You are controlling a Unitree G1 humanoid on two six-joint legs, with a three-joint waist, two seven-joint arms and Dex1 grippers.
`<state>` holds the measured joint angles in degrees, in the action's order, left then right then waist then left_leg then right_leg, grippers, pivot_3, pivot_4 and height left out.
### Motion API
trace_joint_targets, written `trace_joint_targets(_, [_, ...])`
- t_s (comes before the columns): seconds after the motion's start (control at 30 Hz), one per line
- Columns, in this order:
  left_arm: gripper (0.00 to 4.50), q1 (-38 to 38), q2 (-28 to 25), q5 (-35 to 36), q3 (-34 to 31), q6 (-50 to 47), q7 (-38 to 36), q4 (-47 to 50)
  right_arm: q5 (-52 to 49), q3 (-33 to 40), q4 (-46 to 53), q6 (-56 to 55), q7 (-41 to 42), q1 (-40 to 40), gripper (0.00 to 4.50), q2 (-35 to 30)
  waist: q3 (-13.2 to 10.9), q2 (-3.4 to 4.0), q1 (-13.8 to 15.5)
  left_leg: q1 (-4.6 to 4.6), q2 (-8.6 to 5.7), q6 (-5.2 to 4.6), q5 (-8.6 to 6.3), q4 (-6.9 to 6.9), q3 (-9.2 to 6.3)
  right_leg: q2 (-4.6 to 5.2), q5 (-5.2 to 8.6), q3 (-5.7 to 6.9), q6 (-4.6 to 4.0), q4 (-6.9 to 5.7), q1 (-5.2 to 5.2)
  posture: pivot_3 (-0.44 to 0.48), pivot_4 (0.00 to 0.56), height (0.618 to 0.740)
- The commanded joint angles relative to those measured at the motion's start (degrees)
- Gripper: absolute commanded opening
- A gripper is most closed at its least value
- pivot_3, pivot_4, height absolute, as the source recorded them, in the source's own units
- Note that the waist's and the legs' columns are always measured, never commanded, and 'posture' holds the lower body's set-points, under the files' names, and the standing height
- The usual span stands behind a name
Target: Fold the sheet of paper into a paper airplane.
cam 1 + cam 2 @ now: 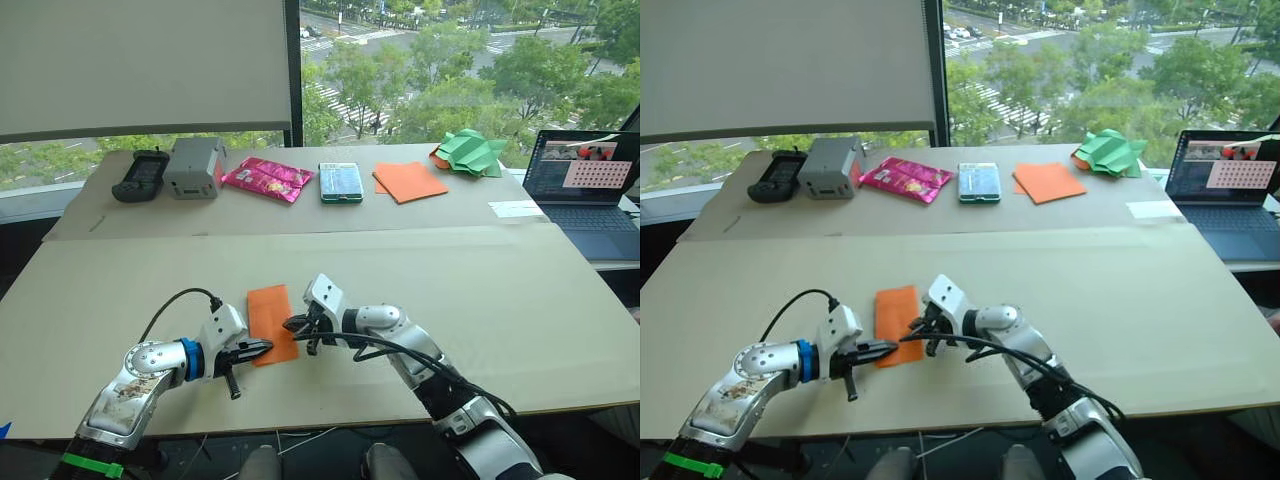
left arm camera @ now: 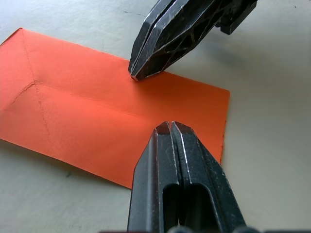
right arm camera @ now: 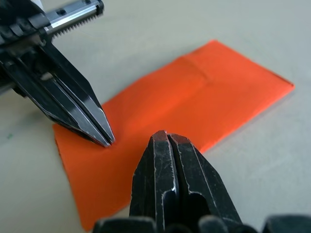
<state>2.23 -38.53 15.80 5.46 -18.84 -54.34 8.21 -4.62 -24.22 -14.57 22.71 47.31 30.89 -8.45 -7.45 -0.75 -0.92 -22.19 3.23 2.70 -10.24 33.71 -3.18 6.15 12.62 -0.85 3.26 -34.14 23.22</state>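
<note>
Both closed claws press tips onto the sheet of paper [image 1: 271,322].

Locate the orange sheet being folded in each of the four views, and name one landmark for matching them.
Left eye view: the sheet of paper lies on the near table, between both grippers.
Right eye view: same spot, low, left of centre.
Left wrist view: it spans the picture's middle.
Right wrist view: it runs diagonally.
Shared landmark: the left gripper and right gripper tips meeting at its near end.
</note>
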Motion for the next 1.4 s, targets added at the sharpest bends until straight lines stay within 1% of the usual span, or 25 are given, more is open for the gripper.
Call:
trace_joint_targets(0.03, [0.03, -1.5, -0.9, -1.1, 0.9, -0.8, -0.2, 0.3, 0.8, -0.2, -4.2, -3.4, 1.3, 1.4, 0.03, 0.4, 0.0, 0.01, 0.0, 0.04, 0.0, 0.0, 0.0, -0.01, 0.0, 0.0, 0.0, 0.0, 0.0, 0.0, -0.03, 0.0, 0.15, 0.706])
trace_joint_targets(0.17, [0.03, -2.7, -1.3, -0.8, 0.3, -1.3, 0.1, 1.6, 1.3, 1.2, -12.9, -7.5, 1.8, 5.2, 0.03, 2.0, 0.1, 0.08, -0.3, 0.12, 0.0, 0.0, 0.0, -0.02, -0.01, 0.0, 0.0, 0.0, 0.0, -0.02, -0.05, 0.0, 0.15, 0.706])
trace_joint_targets(0.47, [0.03, -4.8, -1.8, -0.7, -0.5, -1.7, 0.7, 3.7, 2.4, 5.1, -33.6, -17.4, 2.4, 17.1, 0.03, 5.5, 0.0, 0.12, -0.3, 0.12, 0.0, -0.02, 0.01, -0.02, -0.01, -0.01, 0.0, -0.01, 0.0, -0.09, -0.06, 0.0, 0.15, 0.706])
trace_joint_targets(0.57, [0.03, -5.3, -2.0, -0.6, -0.7, -1.8, 1.0, 4.3, 3.0, 6.2, -39.1, -20.1, 2.1, 20.2, 0.03, 6.7, 0.0, 0.16, -0.5, 0.12, 0.0, -0.21, 0.13, -0.03, -0.01, -0.02, 0.0, -0.02, 0.0, -0.12, -0.05, 0.0, 0.15, 0.706])
trace_joint_targets(0.77, [0.03, -6.5, -2.5, -0.6, -1.5, -2.2, 1.6, 5.6, 4.5, 9.1, -49.1, -24.5, -0.5, 26.4, 0.03, 10.0, 0.0, 0.18, -1.4, 0.14, 0.0, -0.21, 0.13, -0.09, -0.02, -0.02, 0.01, -0.02, -0.03, -0.21, -0.03, 0.0, 0.15, 0.706])
trace_joint_targets(1.13, [0.03, -7.9, -3.0, -0.5, -2.1, -2.6, 2.2, 6.9, 6.5, 12.7, -56.1, -28.0, -4.0, 31.1, 0.03, 12.1, 0.0, 0.18, -1.7, 0.12, 0.0, -0.44, 0.27, -0.12, -0.03, -0.04, 0.07, -0.06, -0.12, -0.4, -0.04, 0.0, 0.15, 0.706])
trace_joint_targets(1.27, [0.03, -8.0, -3.0, -0.4, -2.3, -2.9, 2.4, 7.1, 6.5, 12.6, -54.9, -29.3, 0.7, 29.8, 0.03, 12.7, 0.0, 0.19, -1.7, 0.12, 0.0, -0.44, 0.27, -0.13, -0.04, -0.05, 0.1, -0.06, -0.17, -0.42, -0.04, 0.0, 0.15, 0.706])
trace_joint_targets(1.4, [0.03, -8.1, -3.2, -0.3, -2.5, -2.9, 2.4, 7.2, 7.4, 11.2, -52.0, -29.9, 5.4, 26.7, 0.03, 12.7, 0.0, 0.19, -1.7, 0.13, 0.0, -0.44, 0.27, -0.13, -0.04, -0.06, 0.11, -0.08, -0.19, -0.49, -0.05, 0.0, 0.15, 0.706])
